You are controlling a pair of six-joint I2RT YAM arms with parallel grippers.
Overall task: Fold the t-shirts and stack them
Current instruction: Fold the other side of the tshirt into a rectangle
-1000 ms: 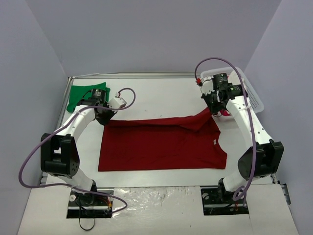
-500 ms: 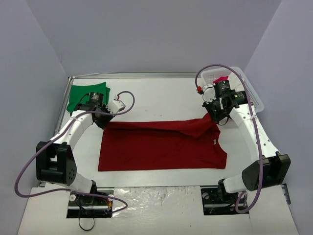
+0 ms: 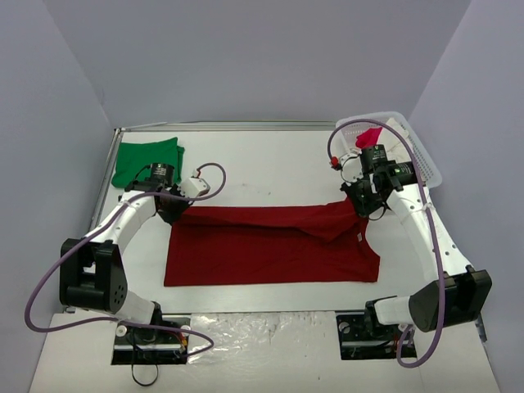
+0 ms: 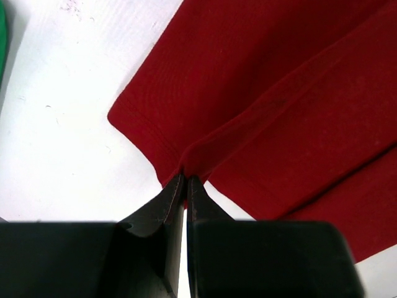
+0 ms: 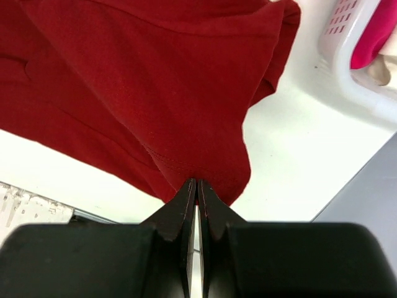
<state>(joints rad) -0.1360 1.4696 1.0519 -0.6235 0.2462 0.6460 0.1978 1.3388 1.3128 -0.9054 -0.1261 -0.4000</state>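
Note:
The dark red t-shirt [image 3: 270, 246] lies spread across the middle of the table, its far edge lifted and folding toward the near side. My left gripper [image 3: 173, 209] is shut on the shirt's far left corner; the left wrist view shows the red cloth [image 4: 260, 105] pinched at the tips of that gripper [image 4: 185, 180]. My right gripper [image 3: 366, 205] is shut on the far right corner, where the red cloth [image 5: 155, 93] is clamped at its tips [image 5: 196, 184]. A folded green t-shirt [image 3: 146, 157] sits at the far left corner of the table.
A white plastic basket [image 3: 422, 160] holding pink cloth [image 3: 368, 136] stands at the far right, just behind my right arm; its wall [image 5: 347, 74] shows in the right wrist view. Purple cables loop over both arms. Grey walls enclose the table.
Both grippers have drawn the red shirt's far edge toward the near side. The right gripper came down and nearer, uncovering the pink cloth in the basket. The left gripper moved slightly nearer.

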